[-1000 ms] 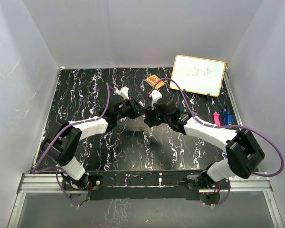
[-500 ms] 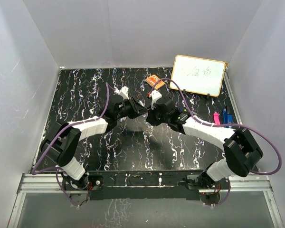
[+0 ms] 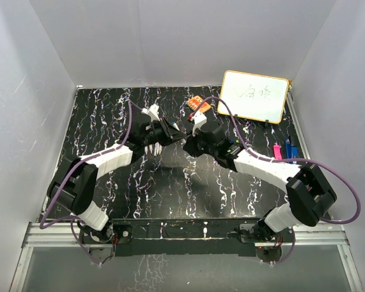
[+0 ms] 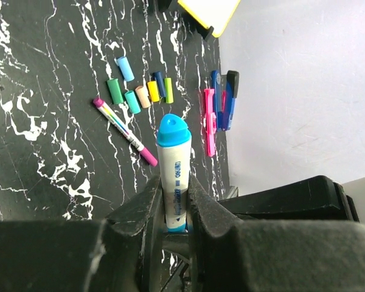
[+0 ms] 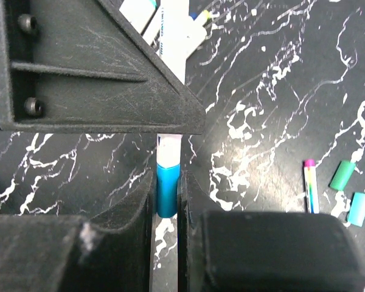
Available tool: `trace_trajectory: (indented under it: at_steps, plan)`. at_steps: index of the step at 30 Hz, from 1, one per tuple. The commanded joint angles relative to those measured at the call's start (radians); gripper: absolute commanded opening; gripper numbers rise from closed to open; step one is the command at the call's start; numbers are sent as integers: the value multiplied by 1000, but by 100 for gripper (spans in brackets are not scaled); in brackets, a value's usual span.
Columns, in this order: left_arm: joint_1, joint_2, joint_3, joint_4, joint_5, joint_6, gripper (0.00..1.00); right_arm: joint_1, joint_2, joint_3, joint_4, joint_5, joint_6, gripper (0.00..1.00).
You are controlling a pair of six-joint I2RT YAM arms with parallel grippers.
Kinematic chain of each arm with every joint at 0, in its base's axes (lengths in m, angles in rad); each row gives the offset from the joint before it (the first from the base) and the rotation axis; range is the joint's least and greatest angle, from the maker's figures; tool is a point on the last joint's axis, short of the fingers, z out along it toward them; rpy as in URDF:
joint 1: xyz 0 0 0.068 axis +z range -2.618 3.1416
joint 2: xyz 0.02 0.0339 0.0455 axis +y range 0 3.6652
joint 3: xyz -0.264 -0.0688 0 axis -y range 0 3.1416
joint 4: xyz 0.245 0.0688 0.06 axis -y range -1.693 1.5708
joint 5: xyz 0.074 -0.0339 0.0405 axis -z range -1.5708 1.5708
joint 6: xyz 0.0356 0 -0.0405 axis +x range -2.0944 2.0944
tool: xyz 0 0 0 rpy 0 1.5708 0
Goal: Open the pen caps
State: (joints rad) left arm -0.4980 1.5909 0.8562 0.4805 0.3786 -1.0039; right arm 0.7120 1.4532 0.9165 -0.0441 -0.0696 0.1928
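My left gripper (image 4: 173, 182) is shut on a white marker (image 4: 174, 176) that stands up between its fingers. The marker's blue cap (image 4: 173, 131) is still on. My right gripper (image 5: 166, 179) is shut on a blue pen cap (image 5: 166, 190), and a short white stub shows above the cap. From above, the left gripper (image 3: 172, 132) and the right gripper (image 3: 188, 145) hang close together over the middle of the table. Several loose pen caps (image 4: 143, 91) in blue, green, teal, peach and yellow lie in a cluster on the black marbled table (image 4: 42, 140).
A thin pen with a pink end (image 4: 125, 130) lies beside the loose caps. Pink and blue clips (image 4: 218, 109) sit near the right wall. White markers (image 5: 170, 24) lie on the table. An orange block (image 3: 198, 104) and a whiteboard (image 3: 254, 96) stand at the back right.
The right gripper has closed on the blue cap. The left gripper has moved a little to the left with the marker, and the two grippers are still close together.
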Motion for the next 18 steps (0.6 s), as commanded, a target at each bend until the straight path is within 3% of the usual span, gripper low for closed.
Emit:
trace_trajectory:
  at_steps: [1,12,18]
  plan:
    - [169,-47,76,-9,-200,77,0,5,-28,-7,-112,-34,-4,0]
    - [277,-76,121,-80,-242,120,0,5,-109,-27,-129,20,3,0]
    - [309,-114,166,-331,-204,234,0,0,-94,26,-175,173,8,0]
